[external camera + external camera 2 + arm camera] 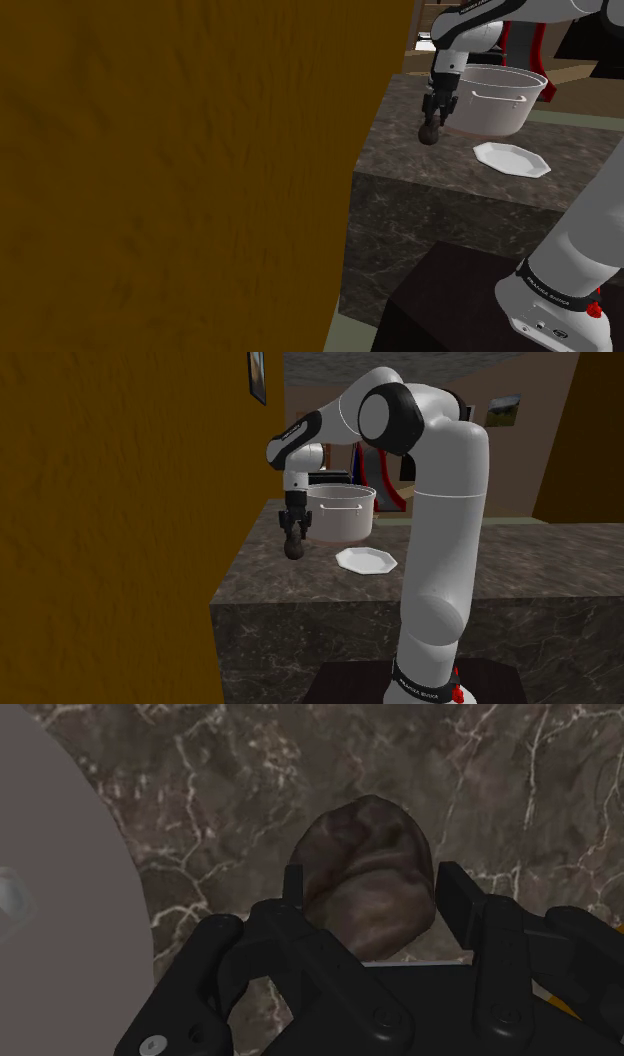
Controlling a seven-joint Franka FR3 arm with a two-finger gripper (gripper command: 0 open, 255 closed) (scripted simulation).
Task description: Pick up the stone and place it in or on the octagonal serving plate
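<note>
1. Shoulder view: The black gripper points down over a dark stone-look counter. A small dark stone sits between its fingertips. The stone is near the counter top, but one cannot tell if it touches it. A big grey pot stands just beside the gripper, toward this view's right. The white octagonal serving plate lies flat on the counter in front of the pot. It is near the stone but apart from it. A large brown panel is on the left. The dark stand is at the lower right.

2. Second exterior view: The white arm bends over the counter. The gripper hangs straight down with the stone at its tip. The pot is just to the right of it. The plate lies below the pot, on the right of the stone.

3. Wrist view: The two black fingers press on both sides of the brown-grey stone, so the jaws are closed around it. The veined counter lies under it. The grey pot wall is off to one side of the gripper.
</note>
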